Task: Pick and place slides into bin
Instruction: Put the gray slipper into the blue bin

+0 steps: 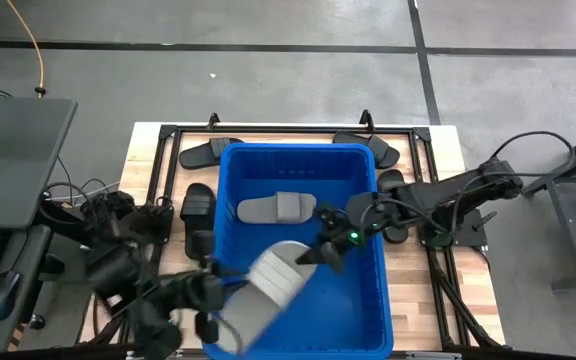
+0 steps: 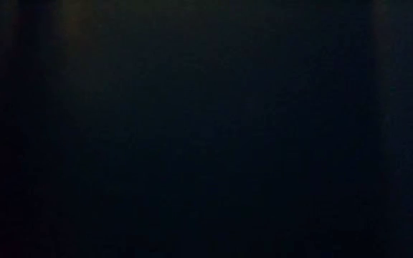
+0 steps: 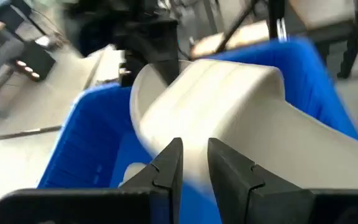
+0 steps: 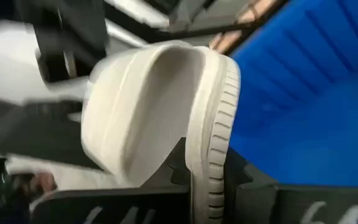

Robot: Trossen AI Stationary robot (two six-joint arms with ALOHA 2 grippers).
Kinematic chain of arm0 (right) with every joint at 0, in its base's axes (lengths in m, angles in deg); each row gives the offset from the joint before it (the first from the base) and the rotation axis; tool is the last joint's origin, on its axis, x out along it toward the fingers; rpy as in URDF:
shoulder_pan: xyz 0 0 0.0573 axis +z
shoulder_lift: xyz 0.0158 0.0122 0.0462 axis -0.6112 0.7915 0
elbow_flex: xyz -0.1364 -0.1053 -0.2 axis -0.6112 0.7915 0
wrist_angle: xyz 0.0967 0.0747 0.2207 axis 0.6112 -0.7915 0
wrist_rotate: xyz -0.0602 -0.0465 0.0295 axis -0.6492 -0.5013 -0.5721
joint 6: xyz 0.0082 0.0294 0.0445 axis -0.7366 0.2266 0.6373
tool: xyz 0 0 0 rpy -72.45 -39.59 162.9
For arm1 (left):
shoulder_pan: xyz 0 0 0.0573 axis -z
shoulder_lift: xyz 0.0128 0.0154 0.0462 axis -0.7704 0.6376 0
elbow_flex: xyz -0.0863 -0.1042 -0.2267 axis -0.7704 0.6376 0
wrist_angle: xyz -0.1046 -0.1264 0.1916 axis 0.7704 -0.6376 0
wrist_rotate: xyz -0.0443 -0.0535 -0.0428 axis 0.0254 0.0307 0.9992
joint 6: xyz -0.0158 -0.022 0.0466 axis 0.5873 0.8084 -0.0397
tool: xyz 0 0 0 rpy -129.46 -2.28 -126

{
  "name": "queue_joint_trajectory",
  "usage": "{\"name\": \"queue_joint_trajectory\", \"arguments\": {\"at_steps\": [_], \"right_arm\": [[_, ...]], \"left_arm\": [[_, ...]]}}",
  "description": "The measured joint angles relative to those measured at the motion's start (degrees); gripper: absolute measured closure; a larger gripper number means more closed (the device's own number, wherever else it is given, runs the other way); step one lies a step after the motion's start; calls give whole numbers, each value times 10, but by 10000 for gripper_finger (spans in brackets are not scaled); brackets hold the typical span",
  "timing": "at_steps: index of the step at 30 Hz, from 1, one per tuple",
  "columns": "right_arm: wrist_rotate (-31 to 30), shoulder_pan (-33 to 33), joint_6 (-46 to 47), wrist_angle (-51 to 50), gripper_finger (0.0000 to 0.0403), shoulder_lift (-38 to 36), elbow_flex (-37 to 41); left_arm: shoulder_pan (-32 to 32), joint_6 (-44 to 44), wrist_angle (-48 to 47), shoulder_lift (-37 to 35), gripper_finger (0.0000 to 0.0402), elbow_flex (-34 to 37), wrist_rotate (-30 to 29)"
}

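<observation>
Only right gripper on light slide (image 1: 268, 290), held over near-left part of bin (image 1: 368, 300).

Left gripper (image 1: 213, 310) beside slide's strap by bin's left side; fingers (image 3: 166, 168) look apart and empty in left wrist view.

Right gripper (image 1: 318, 250) reaching over bin from right, pinching toe edge; sole rim wedged between fingers (image 4: 179, 168) in right wrist view.

Second grey slide (image 1: 276, 208) lying flat on bin floor, far end.

Black slides (image 1: 196, 205) scattered on tabletop (image 1: 148, 150) around bin: two along far side, one left, one right.

Low view black.
</observation>
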Motion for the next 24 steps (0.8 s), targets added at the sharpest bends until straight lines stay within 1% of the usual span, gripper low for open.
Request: {"name": "queue_joint_trajectory", "arguments": {"at_steps": [1,3,5,7,9,11,13,16,19,21,24], "right_arm": [[-1,2,-4,-15,398,-8,0],[-25,9,-11,-52,398,-25,0],[-48,12,-15,-85,398,-40,0],[-76,12,-18,-95,398,-53,0],[-90,12,-20,-99,398,-64,0],[-105,13,-22,-102,398,-73,0],[-115,13,-30,-113,398,-79,0],[-120,13,-38,-131,398,-82,0],[-120,13,-46,-138,398,-82,0],[-114,16,-53,-137,398,-82,0],[-102,18,-63,-136,398,-82,0]], "left_arm": [[11,12,5,-1,335,0,-19],[36,30,4,-1,334,-1,-53],[57,56,7,-2,334,6,-79],[71,77,15,-2,334,18,-98],[84,101,37,0,334,28,-128],[85,108,84,-3,334,50,-158],[84,110,149,-3,333,84,-165],[84,105,259,1,333,142,-160],[84,90,424,-1,333,222,-170],[84,43,536,0,333,277,-156],[69,-50,710,-7,336,360,-97]]}}
